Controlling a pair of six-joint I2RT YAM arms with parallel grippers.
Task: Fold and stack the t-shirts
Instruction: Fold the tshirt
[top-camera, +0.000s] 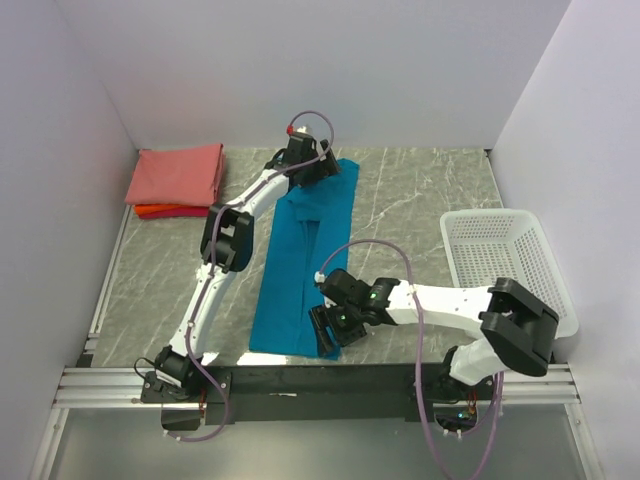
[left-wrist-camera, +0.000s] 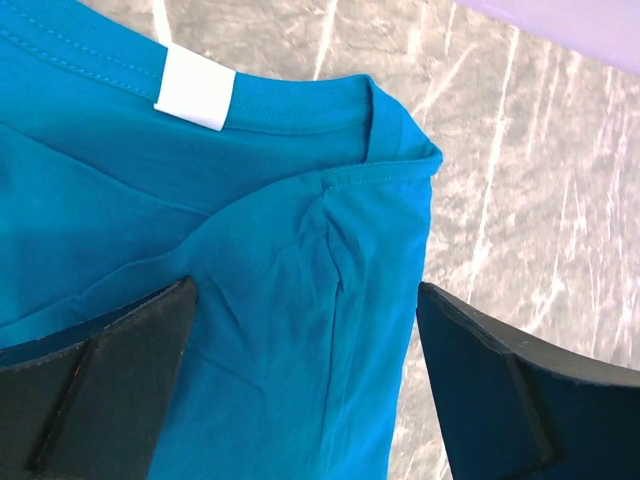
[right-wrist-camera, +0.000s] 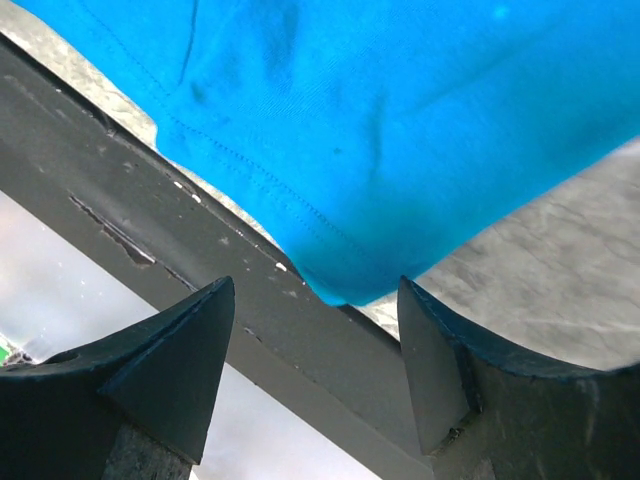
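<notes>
A teal-blue t-shirt (top-camera: 300, 270) lies folded lengthwise in a long strip down the middle of the table. My left gripper (top-camera: 312, 166) hovers open over its far end. In the left wrist view, the left gripper (left-wrist-camera: 305, 300) straddles the shoulder corner beside the collar and white neck label (left-wrist-camera: 195, 88). My right gripper (top-camera: 326, 336) is open at the near end. Seen from the right wrist, the shirt's hem corner (right-wrist-camera: 340, 285) sits just ahead of the right gripper (right-wrist-camera: 315, 300), between its fingertips. Folded salmon-pink (top-camera: 178, 175) and orange-red (top-camera: 162, 211) t-shirts are stacked at the far left.
A white mesh basket (top-camera: 500, 260) stands at the right side of the table. The dark front rail (right-wrist-camera: 200, 260) of the table runs right under the right gripper. White walls enclose the table on three sides.
</notes>
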